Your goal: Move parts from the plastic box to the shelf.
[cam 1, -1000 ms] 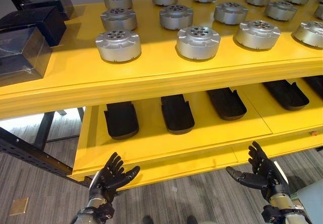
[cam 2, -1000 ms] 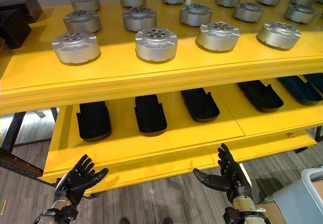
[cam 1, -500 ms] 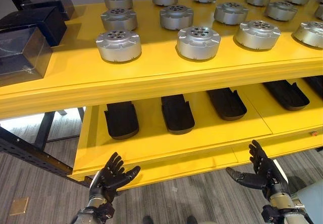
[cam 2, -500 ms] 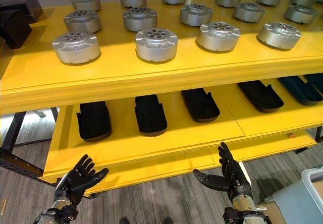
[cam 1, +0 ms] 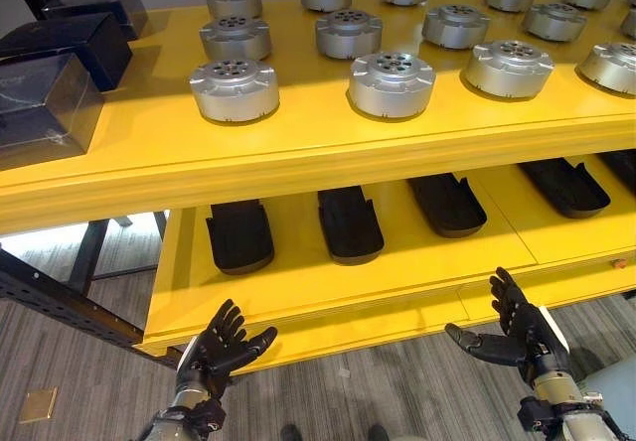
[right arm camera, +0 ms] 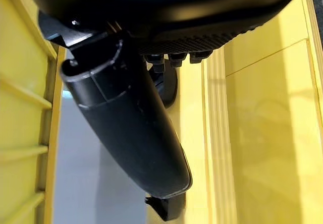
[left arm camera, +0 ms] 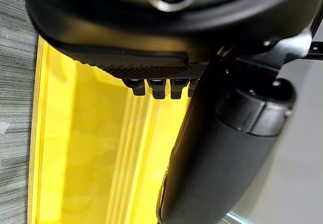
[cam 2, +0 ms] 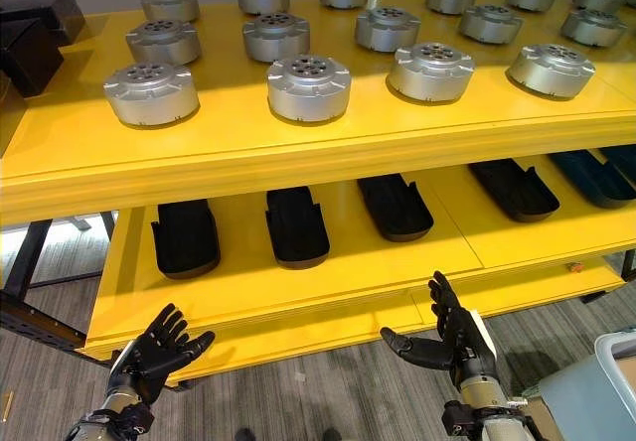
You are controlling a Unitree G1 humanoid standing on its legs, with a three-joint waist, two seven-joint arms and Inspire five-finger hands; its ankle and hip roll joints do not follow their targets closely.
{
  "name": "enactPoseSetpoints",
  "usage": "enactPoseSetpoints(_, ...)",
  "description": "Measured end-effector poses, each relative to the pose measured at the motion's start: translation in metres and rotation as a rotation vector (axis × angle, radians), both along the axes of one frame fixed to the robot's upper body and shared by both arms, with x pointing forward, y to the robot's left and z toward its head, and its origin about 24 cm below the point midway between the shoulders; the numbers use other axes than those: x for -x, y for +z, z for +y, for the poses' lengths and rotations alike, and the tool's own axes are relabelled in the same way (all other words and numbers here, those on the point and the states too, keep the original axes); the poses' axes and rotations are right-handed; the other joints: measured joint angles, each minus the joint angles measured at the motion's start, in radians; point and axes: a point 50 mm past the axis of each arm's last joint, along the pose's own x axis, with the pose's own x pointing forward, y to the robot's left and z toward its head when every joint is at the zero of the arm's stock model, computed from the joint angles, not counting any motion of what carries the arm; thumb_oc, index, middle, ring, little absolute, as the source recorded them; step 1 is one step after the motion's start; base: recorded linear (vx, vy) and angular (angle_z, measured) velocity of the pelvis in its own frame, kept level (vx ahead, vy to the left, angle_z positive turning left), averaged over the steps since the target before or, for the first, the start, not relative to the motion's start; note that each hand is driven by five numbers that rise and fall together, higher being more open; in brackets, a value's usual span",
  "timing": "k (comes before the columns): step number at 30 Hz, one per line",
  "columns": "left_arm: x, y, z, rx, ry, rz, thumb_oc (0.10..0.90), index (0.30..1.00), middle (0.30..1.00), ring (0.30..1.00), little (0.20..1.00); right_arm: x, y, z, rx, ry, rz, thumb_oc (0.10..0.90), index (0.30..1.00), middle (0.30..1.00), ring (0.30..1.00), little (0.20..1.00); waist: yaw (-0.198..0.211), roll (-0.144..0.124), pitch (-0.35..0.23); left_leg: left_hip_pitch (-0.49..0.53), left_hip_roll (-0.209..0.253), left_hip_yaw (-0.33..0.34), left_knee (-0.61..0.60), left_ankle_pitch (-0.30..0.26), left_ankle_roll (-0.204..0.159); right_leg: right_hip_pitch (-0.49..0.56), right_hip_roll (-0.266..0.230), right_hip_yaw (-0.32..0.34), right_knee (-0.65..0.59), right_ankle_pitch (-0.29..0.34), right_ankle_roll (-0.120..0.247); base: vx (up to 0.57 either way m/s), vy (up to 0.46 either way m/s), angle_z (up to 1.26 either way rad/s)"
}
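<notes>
The yellow shelf (cam 1: pixel 298 153) carried rows of round silver parts (cam 1: pixel 391 83) on its top level, each lying flat with its holed face up. Dark boxes (cam 1: pixel 40 103) sat at its left end. On the lower level, black trays (cam 1: pixel 349 224) lay lengthwise toward the back. Below its front edge, the left hand (cam 1: pixel 221 347) and right hand (cam 1: pixel 517 327) were spread wide, holding nothing.
</notes>
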Motion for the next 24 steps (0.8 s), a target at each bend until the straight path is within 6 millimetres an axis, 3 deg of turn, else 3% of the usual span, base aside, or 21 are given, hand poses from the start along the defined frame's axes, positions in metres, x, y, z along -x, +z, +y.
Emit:
enactPoseSetpoints(3,0.0000,0.0000,0.0000,0.000,0.000,0.000,0.900,1.000,1.000,1.000,1.000,0.0010,-0.0020,0.0027,-0.055,0.003,-0.002,0.900,1.000,1.000,1.000,1.000,0.000,0.000,0.000,0.001,0.000,0.000,0.000,0.000,0.000,0.001,0.000,0.000,0.000,0.000,0.000,0.00,0.000,0.00)
enactPoseSetpoints(10,-0.0003,-0.0003,-0.0003,0.002,-0.006,0.006,0.900,1.000,1.000,1.000,1.000,-0.0008,0.0027,-0.0019,0.156,0.034,0.008,0.900,1.000,1.000,1.000,1.000,0.000,0.000,0.000,0.003,0.000,0.000,0.000,0.000,0.000,0.003,0.000,0.000,0.000,0.000,0.000,0.00,0.000,0.00)
enactPoseSetpoints(24,-0.0006,-0.0001,-0.0006,0.004,-0.010,0.008,0.900,1.000,1.000,1.000,1.000,-0.0007,0.0029,-0.0026,0.160,0.026,0.008,0.900,1.000,1.000,1.000,1.000,0.000,0.000,0.000,0.003,0.000,0.000,0.000,0.000,0.000,0.003,0.000,0.000,0.000,0.000,0.000,0.00,0.000,0.00)
